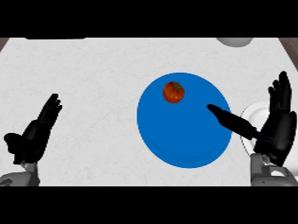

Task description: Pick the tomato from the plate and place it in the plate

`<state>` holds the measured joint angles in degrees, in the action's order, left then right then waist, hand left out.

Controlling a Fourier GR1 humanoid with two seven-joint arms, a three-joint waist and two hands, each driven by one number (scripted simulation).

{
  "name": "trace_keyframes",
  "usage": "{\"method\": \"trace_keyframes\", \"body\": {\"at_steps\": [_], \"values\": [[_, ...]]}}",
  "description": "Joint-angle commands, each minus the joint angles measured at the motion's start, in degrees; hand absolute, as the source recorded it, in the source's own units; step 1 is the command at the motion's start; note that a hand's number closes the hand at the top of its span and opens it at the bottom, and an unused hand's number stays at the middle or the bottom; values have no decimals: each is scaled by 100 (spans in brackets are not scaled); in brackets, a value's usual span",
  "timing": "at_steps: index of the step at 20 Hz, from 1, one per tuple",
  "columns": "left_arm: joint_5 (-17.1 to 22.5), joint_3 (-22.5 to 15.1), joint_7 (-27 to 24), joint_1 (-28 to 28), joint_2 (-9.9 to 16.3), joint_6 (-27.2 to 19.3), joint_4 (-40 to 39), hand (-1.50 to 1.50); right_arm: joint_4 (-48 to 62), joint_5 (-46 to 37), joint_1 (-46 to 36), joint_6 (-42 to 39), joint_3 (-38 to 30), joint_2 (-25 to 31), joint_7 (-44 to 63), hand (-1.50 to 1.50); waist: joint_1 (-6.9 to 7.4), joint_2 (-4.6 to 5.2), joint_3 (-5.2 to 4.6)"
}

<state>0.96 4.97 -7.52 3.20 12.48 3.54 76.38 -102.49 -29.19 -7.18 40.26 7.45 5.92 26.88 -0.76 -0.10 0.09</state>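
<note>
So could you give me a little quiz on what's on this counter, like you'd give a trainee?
1. True or false: the tomato lies on the blue plate.
2. Which robot hand has its thumb over the blue plate: A) left robot hand, B) right robot hand?
3. Fill in: beside the blue plate, partly under the right robot hand, sits a ____ plate.

Key: 1 true; 2 B; 3 white.
</note>
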Motion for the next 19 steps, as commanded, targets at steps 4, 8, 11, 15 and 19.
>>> {"method": "trace_keyframes", "body": {"at_steps": [4, 8, 11, 15, 19], "values": [[-61, -131, 303, -196, -142, -101, 484, 0, -792, 2080, 2002, -629, -504, 570, -2191, -150, 14, -8, 4], [-46, -101, 309, -337, -155, -105, 595, 0, -767, 2873, 2977, -1380, -876, 672, -3453, -150, -3, -15, 4], [-85, -4, 55, -67, -22, 80, 128, 0, -40, 3362, 2848, -1923, -1436, 708, -4175, -150, 27, 6, -4], [-10, 50, 530, -122, -1, 70, 632, 0, 193, 3471, 3045, -2469, -1736, 830, -4498, -150, 55, 1, -5], [-116, 35, 116, -44, -154, 108, 183, 0, 691, 3472, 2867, -2619, -2139, 805, -4837, -150, 51, 7, -8]]}}
